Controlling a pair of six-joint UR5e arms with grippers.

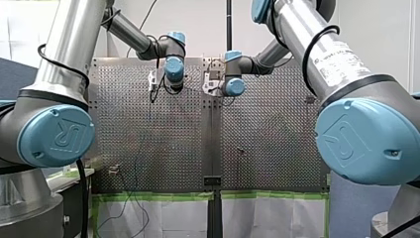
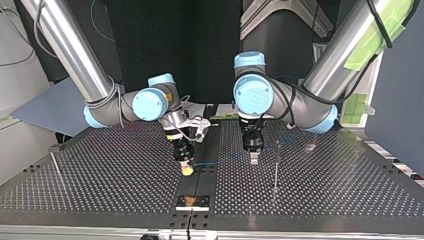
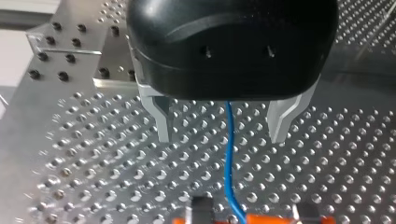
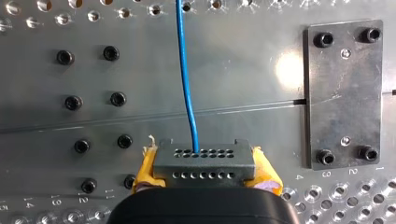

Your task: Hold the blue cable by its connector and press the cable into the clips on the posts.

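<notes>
Right end effector (image 4: 205, 169) clamps the connector (image 4: 204, 161); left end effector (image 3: 223, 135) spread over blue cable (image 3: 228, 163), post (image 2: 275, 167) nearby.

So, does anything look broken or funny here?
One small thing: in the right wrist view, the yellow pads of my right gripper, clamped on the dark grey perforated connector of the thin blue cable, look worn, with a pale frayed scrap curling off one corner. Nothing else stands out.

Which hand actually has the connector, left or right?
My right hand: its yellow pads are shut on the grey connector. My left hand is open; the blue cable just runs between its fingers, clear of both.
</notes>
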